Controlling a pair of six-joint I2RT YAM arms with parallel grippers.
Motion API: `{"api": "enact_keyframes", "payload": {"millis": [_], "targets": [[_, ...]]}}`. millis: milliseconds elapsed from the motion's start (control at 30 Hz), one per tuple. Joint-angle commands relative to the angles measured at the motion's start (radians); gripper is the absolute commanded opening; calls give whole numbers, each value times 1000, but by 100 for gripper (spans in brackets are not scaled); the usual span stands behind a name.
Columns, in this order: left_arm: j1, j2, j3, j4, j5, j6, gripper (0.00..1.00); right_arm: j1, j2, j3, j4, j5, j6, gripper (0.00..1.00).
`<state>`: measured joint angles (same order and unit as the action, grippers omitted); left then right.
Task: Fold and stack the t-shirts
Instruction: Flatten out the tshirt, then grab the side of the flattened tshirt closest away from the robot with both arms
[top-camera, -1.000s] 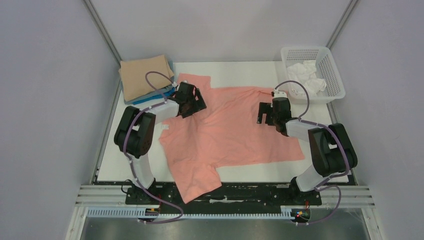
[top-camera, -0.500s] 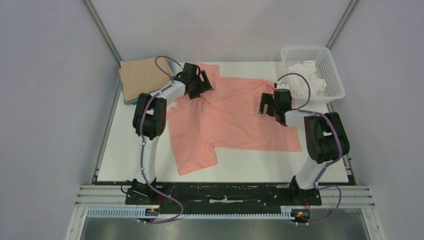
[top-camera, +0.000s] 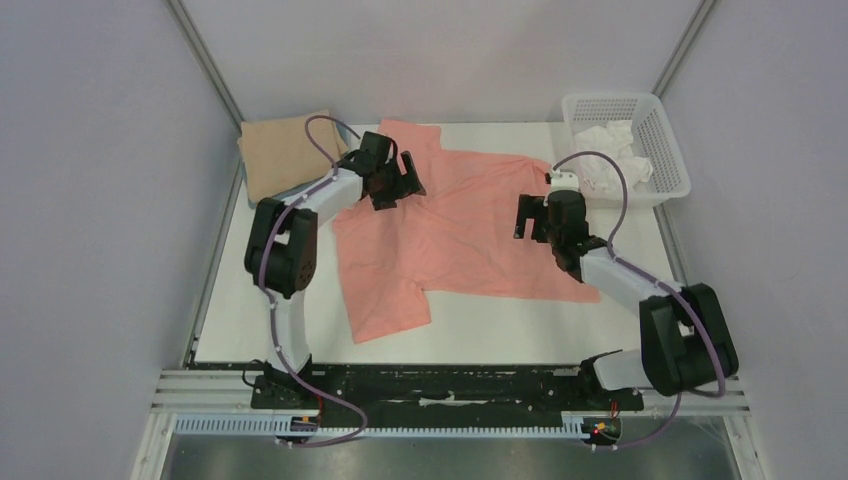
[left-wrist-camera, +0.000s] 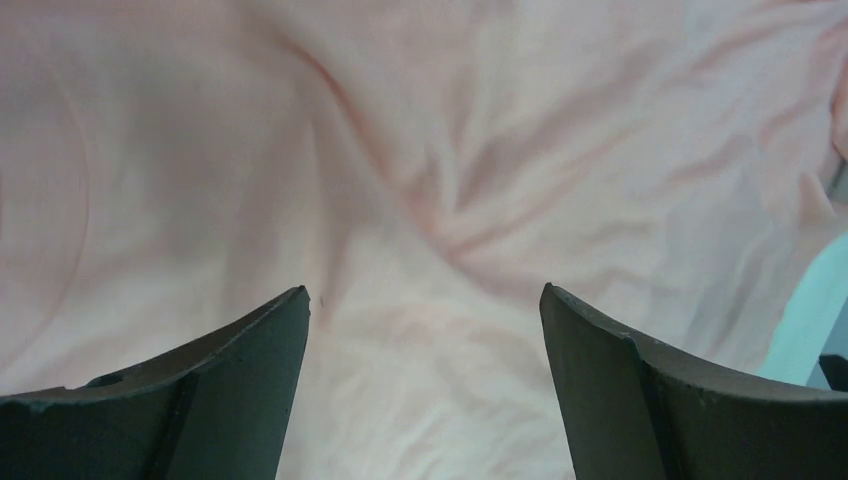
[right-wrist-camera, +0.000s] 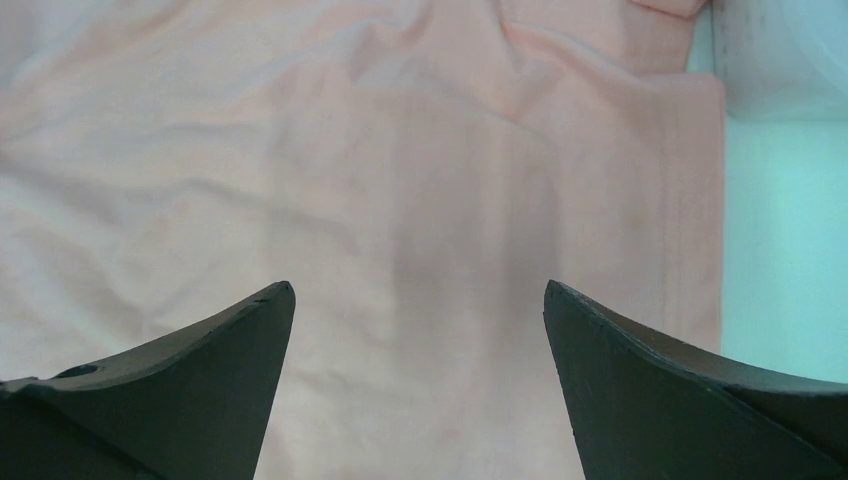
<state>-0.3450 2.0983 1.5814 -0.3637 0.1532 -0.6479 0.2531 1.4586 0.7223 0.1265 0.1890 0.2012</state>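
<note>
The salmon-pink t-shirt lies spread and wrinkled on the white table, one sleeve at the far edge and another hanging toward the near side. My left gripper is open and empty over the shirt's far-left part; the cloth fills its wrist view. My right gripper is open and empty over the shirt's right part, the cloth also below it in its wrist view. A tan folded t-shirt tops a stack at the far left, with a sliver of blue showing under it.
A white mesh basket with white cloth inside stands at the far right corner. Bare white table shows along the near edge and left side. Grey walls close in on both sides.
The shirt has been dragged away from the near edge toward the far side. Both grippers let go and now hover open; the right arm drew back a little and the left shifted slightly.
</note>
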Motion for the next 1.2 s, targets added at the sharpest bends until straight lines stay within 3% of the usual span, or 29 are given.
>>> {"api": "enact_keyframes", "payload": {"millis": [0,167,367,533,633,833,1000,1167], "targets": [[-78,-349,-226,12,-88,31,91,12,-197,-137,-14,42,33,98],[-242,-694,-614,-67,-312,-104,91,12,-406,-293,6,49,103,98],[-355,-1039,-833,-403,-530,-312,91,11,-537,-403,22,123,141,98],[-365,-1229,-951,-540,-499,-375,91,10,-560,-411,-12,154,145,98],[-366,-1260,-1017,-523,-458,-409,90,10,-559,-411,-16,153,145,98],[-365,-1200,-1069,-444,-400,-401,77,11,-533,-403,-18,149,147,98],[-367,-1081,-1075,-332,-306,-353,61,10,-498,-389,-31,154,146,98],[-371,-1023,-1068,-328,-296,-338,51,10,-484,-384,-33,150,143,98]]}}
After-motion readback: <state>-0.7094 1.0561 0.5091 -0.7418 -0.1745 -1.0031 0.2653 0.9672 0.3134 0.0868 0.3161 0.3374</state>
